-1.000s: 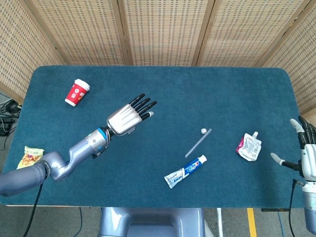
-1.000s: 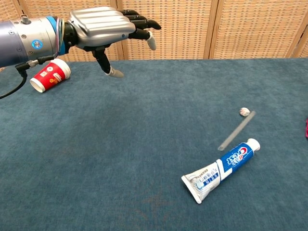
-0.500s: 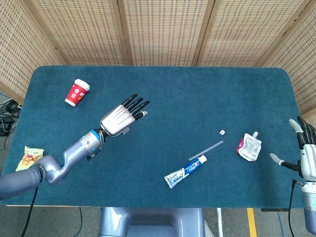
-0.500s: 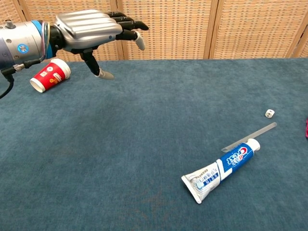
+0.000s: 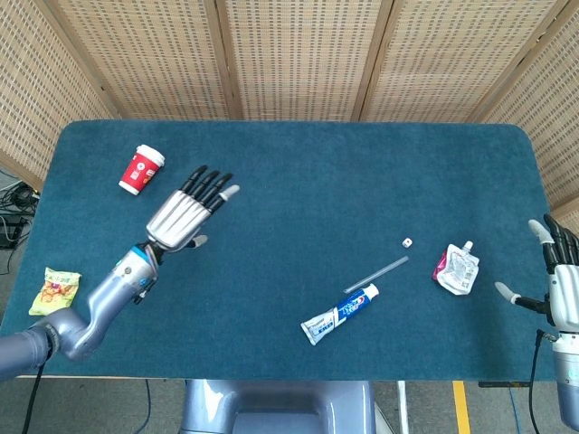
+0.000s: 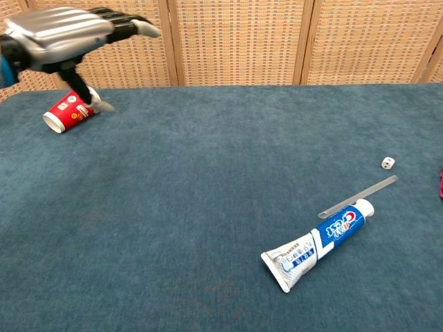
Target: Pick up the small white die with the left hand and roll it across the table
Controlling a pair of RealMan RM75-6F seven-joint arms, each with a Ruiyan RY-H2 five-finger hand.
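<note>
The small white die (image 5: pixel 407 242) lies still on the blue table, right of centre, just above a thin clear stick (image 5: pixel 375 272); the chest view shows the die (image 6: pixel 387 163) near the right edge. My left hand (image 5: pixel 185 214) hovers over the left part of the table, far from the die, fingers spread and straight, holding nothing. In the chest view the left hand (image 6: pixel 66 31) is at the top left, above the red cup. My right hand (image 5: pixel 559 280) hangs off the table's right edge, fingers apart and empty.
A red paper cup (image 5: pixel 141 170) lies on its side at the back left. A toothpaste tube (image 5: pixel 339 313) sits at front centre. A white and pink pouch (image 5: pixel 456 268) lies right of the die. A snack packet (image 5: pixel 56 289) rests at the left edge.
The die rolled right past the stick, pushed the stick askew, and came to rest. My left hand has drawn back to the left, open and empty. The right hand has not moved.
</note>
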